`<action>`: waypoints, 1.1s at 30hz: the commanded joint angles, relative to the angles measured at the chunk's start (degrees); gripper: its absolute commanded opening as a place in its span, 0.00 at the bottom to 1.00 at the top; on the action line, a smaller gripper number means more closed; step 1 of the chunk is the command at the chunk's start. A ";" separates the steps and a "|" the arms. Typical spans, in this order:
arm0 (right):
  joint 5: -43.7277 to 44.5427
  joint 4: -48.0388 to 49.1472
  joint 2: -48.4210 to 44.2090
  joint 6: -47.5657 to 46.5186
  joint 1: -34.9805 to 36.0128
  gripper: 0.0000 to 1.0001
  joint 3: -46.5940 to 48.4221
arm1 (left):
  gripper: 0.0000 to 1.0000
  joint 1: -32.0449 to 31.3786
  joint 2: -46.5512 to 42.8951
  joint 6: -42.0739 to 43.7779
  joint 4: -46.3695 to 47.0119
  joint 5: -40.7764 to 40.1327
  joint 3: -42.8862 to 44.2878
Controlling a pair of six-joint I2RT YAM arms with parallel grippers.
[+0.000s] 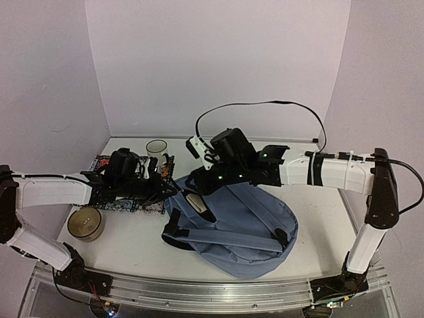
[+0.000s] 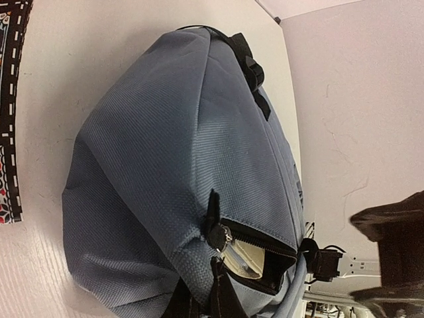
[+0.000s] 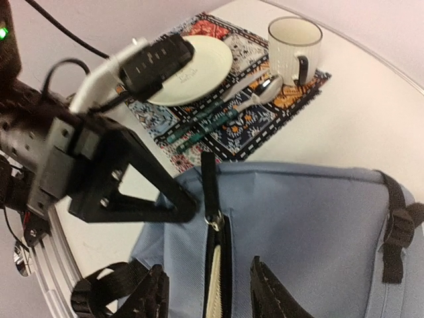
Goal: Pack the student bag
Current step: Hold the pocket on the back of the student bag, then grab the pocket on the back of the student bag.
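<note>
Mid-table, toward the near edge, lies the bag (image 1: 252, 218), left gripper (image 3: 191, 211) pinched shut at its zip (image 3: 215, 222) (tab or cloth, can't tell), right gripper (image 3: 212, 298) spread empty above, and one slip could let the opening sag closed.

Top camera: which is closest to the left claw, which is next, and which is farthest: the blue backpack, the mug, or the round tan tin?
1. Student bag: nearest, the left claw is right at its top-left corner.
2. Mug: next, a little behind the claw, toward the back wall.
3. Round tan tin: farthest, off to the left and nearer the front edge.
</note>
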 commanded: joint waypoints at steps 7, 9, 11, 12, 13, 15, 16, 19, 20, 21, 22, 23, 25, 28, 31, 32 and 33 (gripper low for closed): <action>-9.43 -0.09 6.47 0.22 -1.92 0.42 11.49 | 0.00 -2.89 -4.42 -1.06 6.34 3.42 7.60; -10.61 -0.09 8.61 0.86 -1.98 0.41 13.16 | 0.00 -2.97 -4.57 -1.06 6.40 3.30 7.22; -10.56 -0.12 10.34 1.90 -2.08 0.41 14.65 | 0.00 -3.18 -4.76 -0.95 6.51 3.17 6.77; -10.07 -0.12 11.05 2.63 -2.25 0.41 14.90 | 0.00 -3.34 -4.87 -0.92 6.63 3.09 6.66; -9.85 -0.09 11.65 3.31 -2.61 0.41 15.06 | 0.00 -3.51 -5.02 -0.78 6.72 2.97 6.61; -9.90 -0.08 12.58 4.82 -3.31 0.41 15.45 | 0.00 -3.96 -5.38 -0.44 6.90 2.70 6.57; -9.81 -0.09 13.15 5.56 -3.64 0.40 15.53 | 0.00 -4.07 -5.59 -0.12 7.01 2.54 6.56; -11.02 -0.08 14.27 6.38 -4.07 0.39 16.05 | 0.00 -4.47 -5.81 0.32 7.17 2.41 6.52; -11.84 -0.08 14.65 6.48 -4.05 0.39 16.27 | 0.00 -4.57 -5.78 0.49 7.28 2.38 6.47; -12.75 -0.09 15.13 6.56 -4.02 0.38 16.58 | 0.00 -4.71 -5.67 0.67 7.37 2.39 6.45; -13.66 -0.09 15.57 6.68 -4.04 0.38 16.96 | 0.00 -4.86 -5.50 0.80 7.48 2.48 6.48; -14.55 -0.09 15.90 6.83 -4.07 0.38 17.27 | 0.00 -5.04 -5.31 0.89 7.64 2.57 6.48; -15.98 -0.09 16.55 7.03 -4.08 0.38 17.84 | 0.00 -5.35 -4.96 1.05 7.85 2.61 6.49; -17.30 -0.05 17.01 7.09 -4.03 0.38 18.40 | 0.00 -5.53 -4.85 1.23 7.99 2.48 6.51; -18.17 -0.10 17.20 7.10 -4.03 0.35 18.16 | 0.00 -5.53 -4.81 1.23 7.96 2.07 6.38; -18.46 -0.15 17.06 7.06 -4.08 0.33 17.82 | 0.00 -5.52 -4.86 1.22 7.96 1.97 6.37; -18.66 -0.16 16.88 7.03 -4.08 0.29 17.35 | 0.00 -5.53 -4.95 1.23 7.95 1.84 6.29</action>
